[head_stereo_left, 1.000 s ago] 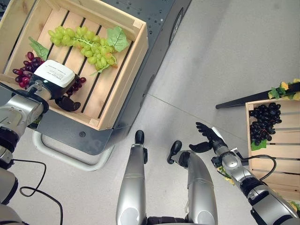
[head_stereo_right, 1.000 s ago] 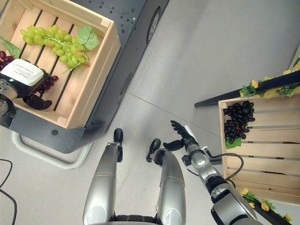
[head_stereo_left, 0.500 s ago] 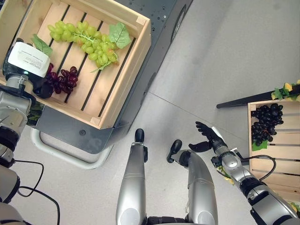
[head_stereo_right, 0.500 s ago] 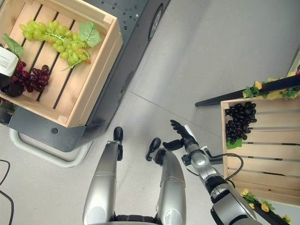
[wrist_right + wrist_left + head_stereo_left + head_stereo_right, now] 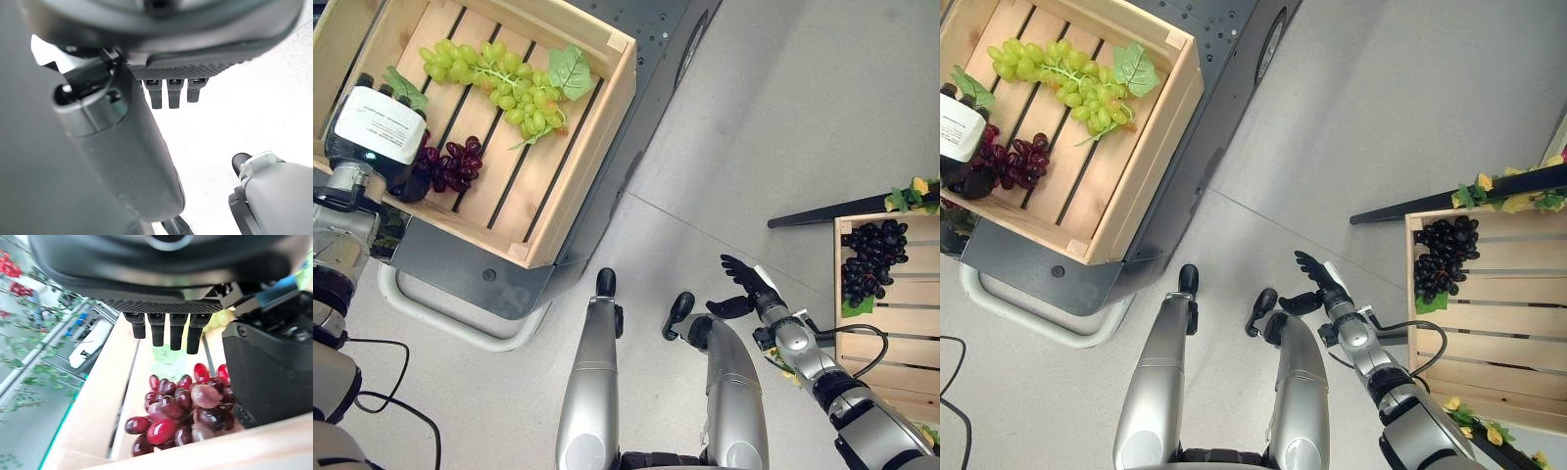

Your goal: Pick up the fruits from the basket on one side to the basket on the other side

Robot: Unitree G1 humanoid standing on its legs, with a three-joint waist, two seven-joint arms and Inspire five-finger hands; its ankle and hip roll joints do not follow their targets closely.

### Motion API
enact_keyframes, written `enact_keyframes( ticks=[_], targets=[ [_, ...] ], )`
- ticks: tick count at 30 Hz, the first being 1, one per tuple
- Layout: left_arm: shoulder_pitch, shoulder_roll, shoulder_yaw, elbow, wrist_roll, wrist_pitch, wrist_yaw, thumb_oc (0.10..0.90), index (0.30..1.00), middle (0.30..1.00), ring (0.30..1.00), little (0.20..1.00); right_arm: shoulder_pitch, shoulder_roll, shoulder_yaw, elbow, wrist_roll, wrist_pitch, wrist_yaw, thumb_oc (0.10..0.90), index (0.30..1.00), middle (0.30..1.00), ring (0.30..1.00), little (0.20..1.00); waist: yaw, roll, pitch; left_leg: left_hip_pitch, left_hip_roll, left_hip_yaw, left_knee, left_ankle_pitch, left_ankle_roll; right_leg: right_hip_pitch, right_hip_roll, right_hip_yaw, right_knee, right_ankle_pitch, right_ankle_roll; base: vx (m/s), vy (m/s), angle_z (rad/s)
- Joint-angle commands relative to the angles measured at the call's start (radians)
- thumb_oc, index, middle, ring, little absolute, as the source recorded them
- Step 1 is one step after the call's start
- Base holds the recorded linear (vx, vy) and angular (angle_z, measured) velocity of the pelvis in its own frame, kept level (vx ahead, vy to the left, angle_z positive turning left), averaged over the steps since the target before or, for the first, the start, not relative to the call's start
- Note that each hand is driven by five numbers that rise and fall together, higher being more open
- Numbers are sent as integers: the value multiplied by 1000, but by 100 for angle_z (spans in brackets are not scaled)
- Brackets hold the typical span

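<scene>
Nearest in the scene, the right hand [image 5: 744, 286] hangs over the bare grey floor [image 5: 783, 117], its fingers loosely spread and the thumb apart from them, holding nothing; the right wrist view shows the same straight fingers [image 5: 168, 93] over the pale floor.

To the right, the right wooden crate [image 5: 901, 323] stands with a bunch of black grapes [image 5: 867, 257] lying at its far end, a green leaf at the bunch's near edge. Yellow-and-green foliage [image 5: 913, 192] sits on a dark bar just past the crate's far side.

On the left, farther off, the left wooden crate [image 5: 582, 147] rests on a dark grey cart [image 5: 460, 269] with a pale tubular frame. The left hand [image 5: 396, 176] is down inside the crate at its left side, right against a bunch of red grapes [image 5: 450, 166] on the slats. In the left wrist view the fingers [image 5: 171, 333] point out straight above the red bunch and the thumb lies beside it, touching or nearly so; the grapes are not clasped. A white plate on the back of that hand [image 5: 379, 123] carries small print, too small to read.

Farthest, a bunch of green grapes [image 5: 499, 83] with a green leaf lies slantwise across the far part of the same crate, apart from the red bunch.
</scene>
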Motion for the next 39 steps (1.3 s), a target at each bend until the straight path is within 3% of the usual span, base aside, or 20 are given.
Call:
enact_keyframes(
  ticks=[1, 11, 18, 26, 32, 34, 35, 39],
  targets=[
    [-10, 63, 95, -4, -58, 0, -17, 800, 900, 900, 900, 900, 42, -33, -42, -37, -15, -61, -1, 800, 900, 900, 900, 900, -6, 38, -14, 87, -45, 69, -85, -46, 81, 79, -2, 9, -73, 67, 22, 0, 0, 0],
    [-40, 62, 54, -10, -84, -21, -88, 800, 900, 900, 900, 900, 41, -41, -44, -50, -12, -62, -6, 800, 900, 900, 900, 900, -12, 34, -14, 72, -42, 70, -89, -41, 77, 66, -1, 8, -81, 74, 24, 0, 0, 0],
    [-92, 48, 1, 3, -74, 3, -145, 800, 900, 900, 900, 900, 19, -49, -40, -62, 10, -55, -11, 800, 900, 900, 900, 900, -19, 24, -14, 36, -37, 67, -84, -35, 76, 32, 2, 5, -75, 78, 23, -13, 10, 2],
    [-167, 26, -61, 0, -79, -27, -151, 800, 900, 900, 900, 900, 9, -43, -43, -62, 24, -69, -16, 800, 900, 900, 900, 900, -22, 5, -14, -9, -33, 53, -85, -29, 75, -11, 1, -7, -61, 82, 25, -25, 7, 4],
    [-174, 20, -72, -35, -106, -67, -113, 800, 900, 900, 900, 900, 9, -39, -49, -65, 44, -93, -19, 800, 900, 900, 900, 900, -19, 7, -14, -17, -38, 54, -84, -31, 77, -15, -2, -9, -67, 86, 27, -3, 1, 1],
    [-178, 22, -74, -35, -120, -82, -102, 565, 547, 547, 547, 547, 12, -39, -54, -71, 41, -97, -22, 800, 900, 900, 900, 900, -22, 10, -14, -19, -41, 58, -83, -30, 77, -19, 0, -5, -68, 89, 28, 0, 0, 0],
    [-176, 23, -73, -35, -133, -100, -89, 400, 300, 300, 300, 300, 16, -43, -55, -82, 41, -90, -28, 800, 900, 900, 900, 900, -24, 14, -14, -18, -43, 60, -82, -30, 77, -21, -1, -1, -66, 89, 29, 0, 0, 0],
    [-164, 20, -60, -46, -192, -145, -34, 400, 300, 300, 300, 300, 11, -53, -63, -93, 47, -73, -36, 800, 900, 900, 900, 900, -27, 28, -14, -11, -47, 68, -85, -30, 76, -20, -4, 6, -72, 91, 28, -12, 36, 2]
  ],
)
